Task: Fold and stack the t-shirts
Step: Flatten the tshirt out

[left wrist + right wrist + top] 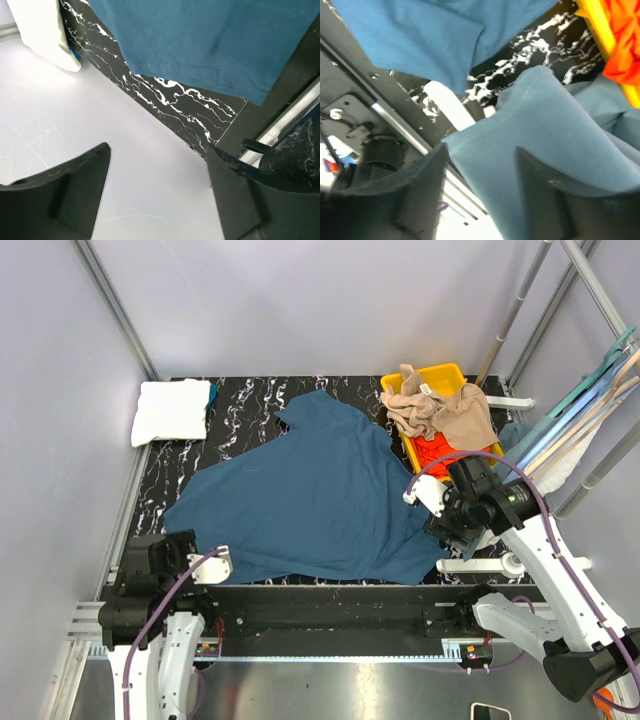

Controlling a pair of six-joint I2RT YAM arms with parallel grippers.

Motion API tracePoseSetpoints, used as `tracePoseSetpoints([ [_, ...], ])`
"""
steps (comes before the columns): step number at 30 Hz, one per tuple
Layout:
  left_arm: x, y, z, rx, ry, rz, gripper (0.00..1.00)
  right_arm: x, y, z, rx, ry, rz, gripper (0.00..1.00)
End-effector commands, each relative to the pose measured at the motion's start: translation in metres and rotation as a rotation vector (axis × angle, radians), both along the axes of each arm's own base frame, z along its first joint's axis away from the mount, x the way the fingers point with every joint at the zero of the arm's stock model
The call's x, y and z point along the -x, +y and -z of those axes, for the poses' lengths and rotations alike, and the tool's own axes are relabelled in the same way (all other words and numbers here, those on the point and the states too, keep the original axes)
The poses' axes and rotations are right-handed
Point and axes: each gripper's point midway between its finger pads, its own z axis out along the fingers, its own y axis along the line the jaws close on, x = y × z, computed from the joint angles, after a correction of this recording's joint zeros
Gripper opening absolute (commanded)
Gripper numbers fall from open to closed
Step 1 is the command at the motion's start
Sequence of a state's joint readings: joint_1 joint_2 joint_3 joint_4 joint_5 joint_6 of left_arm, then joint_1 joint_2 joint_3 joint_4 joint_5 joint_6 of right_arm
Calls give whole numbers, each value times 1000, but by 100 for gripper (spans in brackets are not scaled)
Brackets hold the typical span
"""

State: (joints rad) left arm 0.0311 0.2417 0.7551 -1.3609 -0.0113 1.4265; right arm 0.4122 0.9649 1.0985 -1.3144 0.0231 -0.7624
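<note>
The dark teal-blue t-shirt [310, 500] lies spread flat over most of the black marbled surface [240, 405]. Its long axis runs across the surface from left to right, tilted a little. The long straight edge lies along the near side and the cloth narrows to a tip pointing at the back. I cannot make out the collar.

My left claw [157, 147] hangs over the near left corner of the surface with its fingers spread wide and nothing between them. In my left wrist view the stitched hem of the teal shirt ends just short of the surface's edge, apart from my fingers.

My right claw [480, 150] sits over the shirt's right edge, released, fingers apart. A separate, paler grey-blue cloth shows in the gap below them, not pinched.

Just beside that claw, on the far right, stands a yellow bin [440, 372]. A tan t-shirt [450, 410] is heaped over its rim and a red-orange t-shirt [440, 450] lies inside. The bin crowds the shirt's right side. A folded white t-shirt [172, 410] rests at the back left corner, well apart from the teal one. Pale blue and beige hangers [590, 390] lean against the right wall, behind my right arm.
</note>
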Motion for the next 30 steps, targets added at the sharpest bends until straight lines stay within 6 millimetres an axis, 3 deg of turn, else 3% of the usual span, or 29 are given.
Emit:
tracePoseSetpoints([
  [1,-1,-6,-16,61,-48,-19,99,6,5,-10,-34,10,-37,81],
  [3,-11,-13,-25,140,-85,-53,99,-1,6,-13,-30,-11,-32,87],
  [6,-47,-21,-64,278,-252,-108,99,-27,7,-23,-27,-109,4,91],
  [10,-98,-21,-84,443,-344,-244,99,-90,22,-45,-79,-301,118,97],
  [11,-114,-18,-76,458,-309,-290,99,-105,26,-39,-74,-295,147,97],
  [15,-168,-18,-59,552,-284,-401,99,-161,50,-58,-152,-384,227,98],
  [18,-196,-14,-43,565,-263,-449,99,-201,78,-72,-255,-435,230,99],
  [21,-220,-7,-28,546,-261,-479,99,-240,99,-70,-300,-438,259,100],
  [22,-225,-5,-24,540,-257,-484,99,-257,107,-57,-309,-432,272,100],
  [25,-238,8,-7,498,-242,-522,99,-291,125,-54,-365,-477,280,100],
  [27,-247,13,4,470,-222,-532,99,-313,139,-34,-380,-455,282,100],
  [28,-249,20,7,458,-223,-546,99,-323,145,-8,-372,-411,294,100],
  [30,-255,27,14,436,-217,-562,99,-340,157,-1,-402,-400,298,100],
])
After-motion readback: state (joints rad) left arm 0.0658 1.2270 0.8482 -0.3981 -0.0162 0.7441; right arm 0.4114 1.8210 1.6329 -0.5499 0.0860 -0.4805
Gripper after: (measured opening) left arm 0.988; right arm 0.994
